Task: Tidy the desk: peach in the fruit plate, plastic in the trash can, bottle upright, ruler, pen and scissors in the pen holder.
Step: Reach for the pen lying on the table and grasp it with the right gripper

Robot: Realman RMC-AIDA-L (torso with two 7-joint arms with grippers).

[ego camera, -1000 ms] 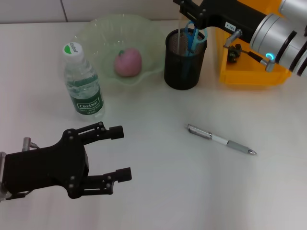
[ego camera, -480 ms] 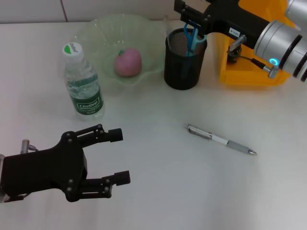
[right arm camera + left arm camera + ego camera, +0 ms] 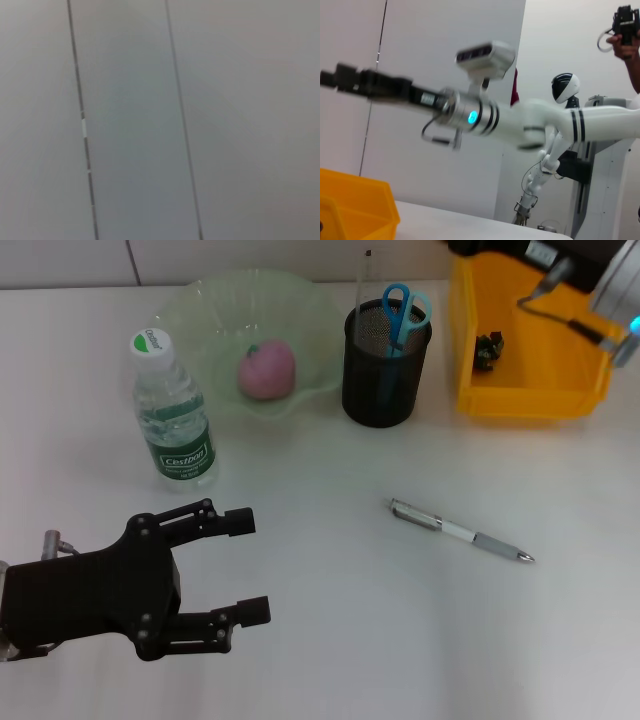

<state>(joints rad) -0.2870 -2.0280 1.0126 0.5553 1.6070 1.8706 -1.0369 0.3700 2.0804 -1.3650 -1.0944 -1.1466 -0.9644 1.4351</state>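
A pink peach (image 3: 266, 370) lies in the pale green fruit plate (image 3: 200, 310). The water bottle (image 3: 172, 415) stands upright beside the plate. The black mesh pen holder (image 3: 382, 370) holds blue-handled scissors (image 3: 405, 308) and a clear ruler (image 3: 365, 280). A silver pen (image 3: 460, 531) lies flat on the table, apart from both arms. In the yellow trash can (image 3: 530, 400) sits a small dark crumpled piece (image 3: 488, 348). My left gripper (image 3: 252, 565) hovers open and empty at the front left. My right arm (image 3: 615, 285) is raised at the back right; its gripper (image 3: 335, 80) shows blurred in the left wrist view.
The white table (image 3: 330, 640) runs from the pen to the front edge. The right wrist view shows only a grey panelled wall (image 3: 160, 120). Beyond the table stand a white robot (image 3: 560, 150) and a person's arm (image 3: 627, 45).
My right arm has pulled up and back to the right, away from the pen holder; the scissors stay in the holder. The left gripper has barely moved.
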